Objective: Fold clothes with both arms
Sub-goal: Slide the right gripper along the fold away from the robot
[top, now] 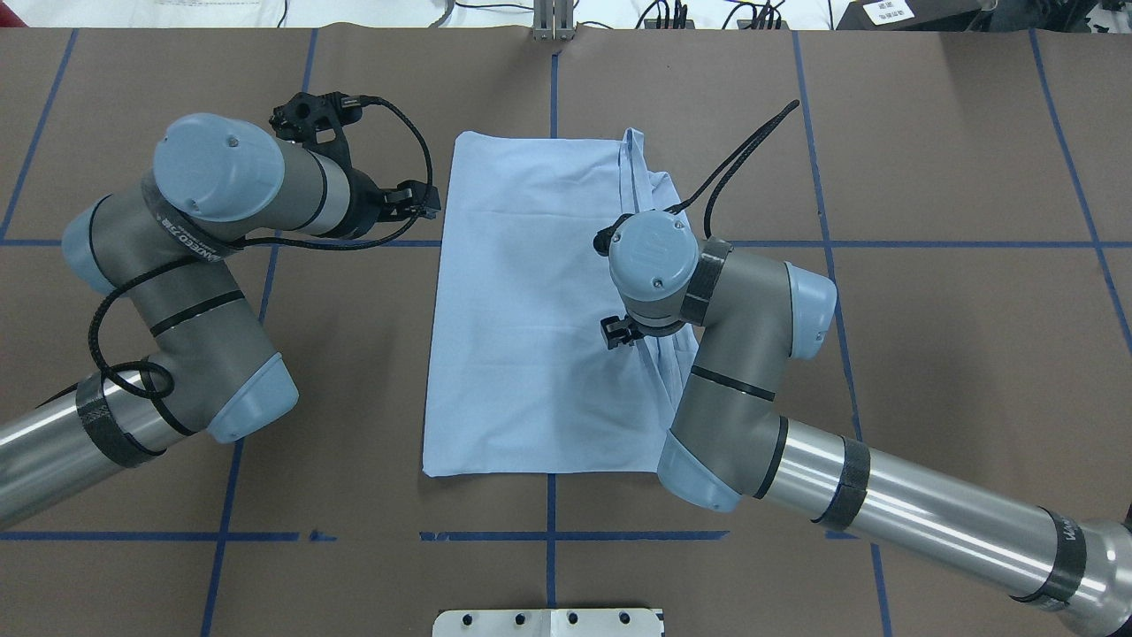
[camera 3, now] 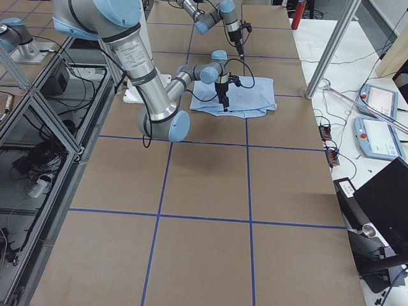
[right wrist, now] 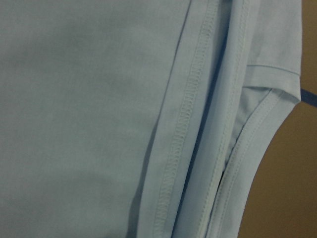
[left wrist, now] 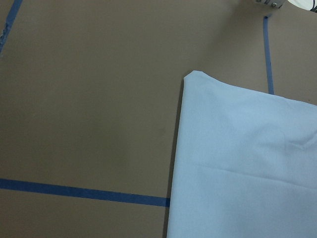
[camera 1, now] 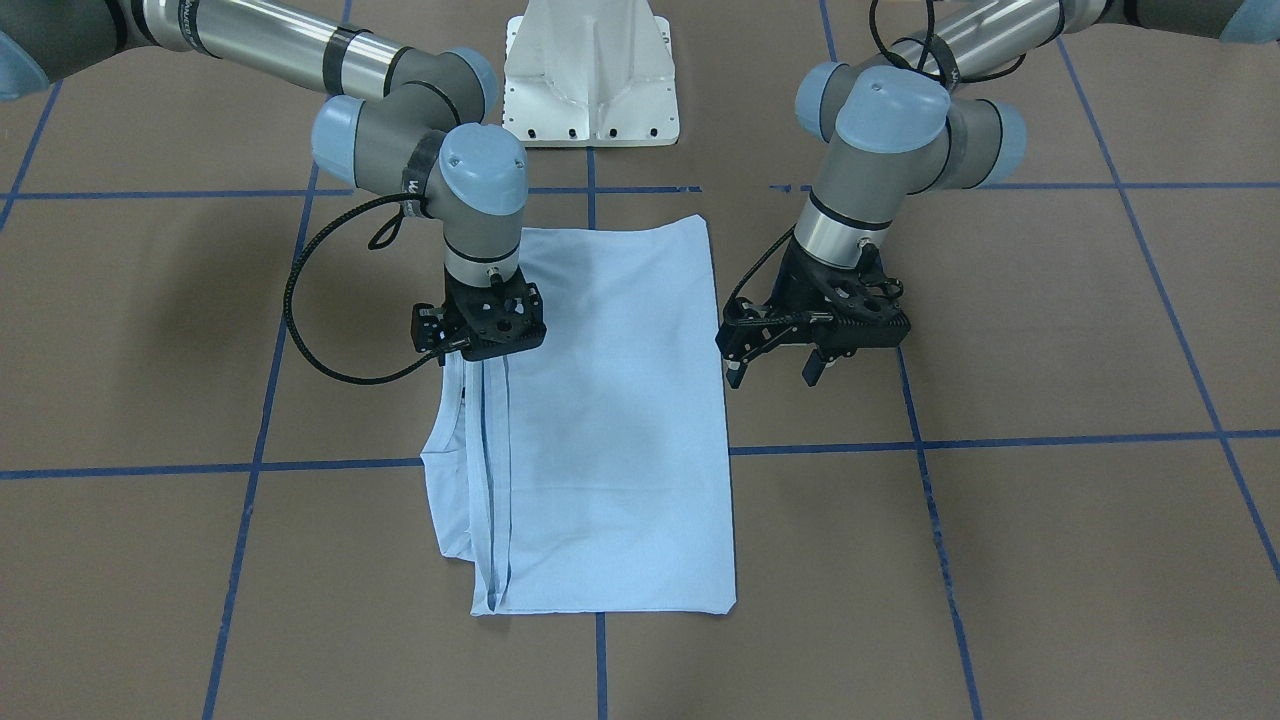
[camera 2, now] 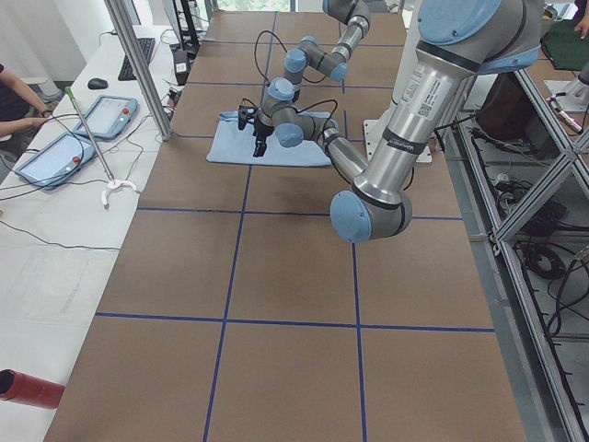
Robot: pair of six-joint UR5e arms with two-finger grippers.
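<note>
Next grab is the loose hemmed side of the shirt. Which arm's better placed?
Right. The right gripper hangs directly over the hemmed edge of the T-shirt; its wrist view shows those seams. The left gripper, open, sits above bare table off the opposite side.

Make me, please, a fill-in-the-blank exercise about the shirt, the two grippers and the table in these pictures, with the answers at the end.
1. The shirt lying on the table is light ____ in colour.
2. The left gripper hangs over the bare table beside the shirt, and its jaws are ____.
3. The other gripper, above the shirt, is the robot's ____ one.
4. Tape lines divide the ____ table into squares.

Missing words: blue; open; right; brown.
</note>
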